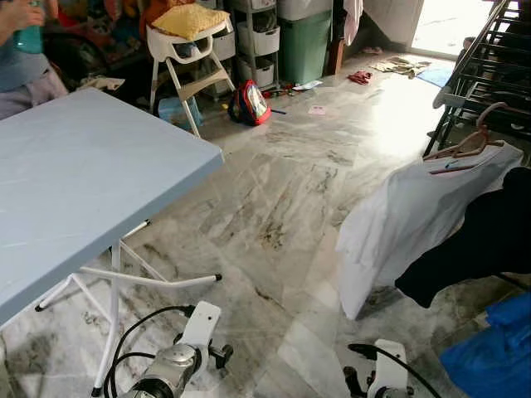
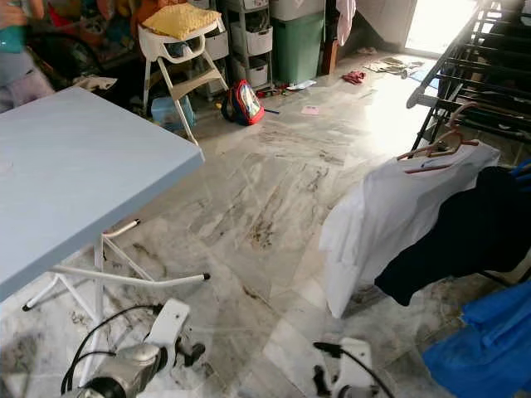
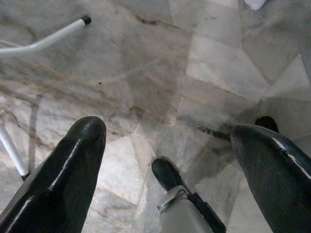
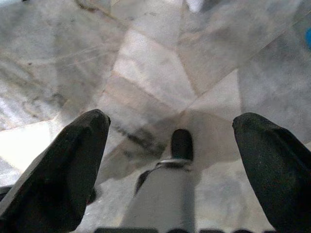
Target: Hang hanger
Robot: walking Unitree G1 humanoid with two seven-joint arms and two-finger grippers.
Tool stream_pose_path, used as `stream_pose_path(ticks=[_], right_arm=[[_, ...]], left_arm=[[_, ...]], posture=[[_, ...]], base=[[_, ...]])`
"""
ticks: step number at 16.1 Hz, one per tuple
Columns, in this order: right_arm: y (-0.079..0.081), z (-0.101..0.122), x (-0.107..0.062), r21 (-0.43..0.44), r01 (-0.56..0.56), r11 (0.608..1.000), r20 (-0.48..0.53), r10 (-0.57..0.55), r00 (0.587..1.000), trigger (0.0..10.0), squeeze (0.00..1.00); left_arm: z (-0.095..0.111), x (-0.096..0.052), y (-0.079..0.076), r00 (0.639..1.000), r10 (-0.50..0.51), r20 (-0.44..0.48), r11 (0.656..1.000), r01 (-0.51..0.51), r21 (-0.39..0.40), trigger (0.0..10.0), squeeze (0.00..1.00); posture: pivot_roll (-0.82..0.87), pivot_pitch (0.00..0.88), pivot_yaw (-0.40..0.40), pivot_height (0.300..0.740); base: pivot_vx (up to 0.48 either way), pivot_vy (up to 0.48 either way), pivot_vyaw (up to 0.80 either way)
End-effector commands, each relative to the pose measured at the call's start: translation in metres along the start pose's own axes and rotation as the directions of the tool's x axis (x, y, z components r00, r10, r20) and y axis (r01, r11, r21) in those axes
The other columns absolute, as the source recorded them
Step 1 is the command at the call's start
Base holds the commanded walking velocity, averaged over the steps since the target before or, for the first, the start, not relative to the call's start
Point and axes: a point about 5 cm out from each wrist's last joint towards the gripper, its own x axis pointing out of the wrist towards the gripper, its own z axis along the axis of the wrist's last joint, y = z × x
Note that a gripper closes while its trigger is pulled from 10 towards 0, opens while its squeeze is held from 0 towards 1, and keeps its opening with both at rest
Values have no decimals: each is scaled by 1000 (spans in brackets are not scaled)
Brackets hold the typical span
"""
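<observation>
A pale pink hanger (image 1: 469, 148) carrying a white shirt (image 1: 406, 224) rests on the dark drying rack (image 1: 485, 66) at the right, its hook pointing up. Both arms hang low at the bottom of the eye views, the left arm (image 1: 178, 358) and the right arm (image 1: 383, 377), far below the hanger. Over the marble floor my left gripper (image 3: 166, 128) is open, with nothing between its fingers. My right gripper (image 4: 172, 118) is open too, with floor tiles beneath it.
A light blue folding table (image 1: 75, 174) fills the left side, its white legs (image 1: 124, 278) splayed on the floor. A black garment (image 1: 485, 240) and blue cloth (image 1: 494, 348) lie at the right. A person (image 1: 21, 58), a high chair (image 1: 187, 50) and a red backpack (image 1: 250, 104) stand farther back.
</observation>
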Motion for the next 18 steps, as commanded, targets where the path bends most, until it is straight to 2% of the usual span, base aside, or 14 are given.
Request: stream_pose_path(ticks=[1, 3, 4, 5, 8, 9, 10, 12, 13, 14, 15, 16, 17, 18], right_arm=[[6, 15, 2, -8, -4, 1000, 56, 5, 998, 10000, 0], [4, 51, 4, 2, -18, 1000, 162, 18, 987, 10000, 0], [4, 80, 3, -5, -35, 999, 248, 35, 968, 10000, 0], [5, 100, 1, -40, -46, 998, 313, 57, 948, 10000, 0], [10, 146, -8, -125, -78, 989, 455, 127, 882, 10000, 0], [14, 184, -21, -180, -114, 977, 568, 198, 799, 10000, 0], [15, 191, -24, -200, -119, 972, 588, 217, 780, 10000, 0], [18, 217, -40, -298, -119, 947, 649, 293, 702, 10000, 0], [18, 226, -50, -354, -104, 929, 669, 329, 666, 10000, 0], [17, 228, -54, -377, -89, 922, 675, 340, 654, 10000, 0], [14, 229, -59, -380, -52, 924, 697, 323, 640, 10000, 0], [9, 226, -63, -339, -8, 941, 729, 268, 630, 10000, 0], [9, 214, -70, -321, -42, 946, 743, 278, 609, 10000, 0], [8, 197, -77, -294, -32, 955, 768, 256, 587, 10000, 0]], left_arm=[[17, -1, 9, 996, 43, 82, 999, -42, -16, 10000, 0], [49, -4, 21, 973, 95, 210, 995, -93, -19, 10000, 0], [71, -7, 29, 952, 97, 291, 995, -94, -23, 10000, 0], [87, -11, 35, 937, 93, 336, 994, -106, 20, 10000, 0], [120, -19, 40, 894, 46, 446, 995, -82, 61, 10000, 0], [149, -30, 46, 834, 16, 552, 998, -48, 43, 10000, 0], [154, -33, 47, 818, 6, 575, 998, -37, 41, 10000, 0], [172, -45, 53, 738, -22, 675, 999, -1, 34, 10000, 0], [178, -50, 56, 712, -4, 703, 996, -63, 70, 10000, 0], [179, -52, 56, 693, -10, 721, 995, -62, 74, 10000, 0], [179, -58, 58, 652, -14, 758, 993, -78, 86, 10000, 0], [177, -63, 60, 603, 0, 797, 991, -105, 80, 10000, 0], [171, -71, 62, 543, 42, 839, 985, -165, 57, 10000, 0], [156, -74, 62, 517, 84, 852, 987, -159, -1, 10000, 0]], posture=[[-126, 0, 70, 740], [-126, 0, 68, 740], [-124, 0, 67, 740], [-121, 0, 61, 740], [-108, 0, 43, 740], [-90, 0, 27, 740], [-86, 0, 25, 740], [-80, 0, 22, 740], [-78, 0, 24, 740], [-78, 0, 27, 740], [-81, 0, 33, 740], [-81, 0, 34, 740], [-76, 0, 36, 740], [-69, 0, 35, 740]], base=[[0, 0, 0], [0, 0, 0], [0, 0, 0], [0, 0, 0], [0, 0, 0], [0, 0, 0], [0, 0, 0], [0, 0, 0], [0, 0, 0], [0, 0, 0], [0, 0, 0], [0, 0, 0], [0, 0, 0], [0, 0, 0]])
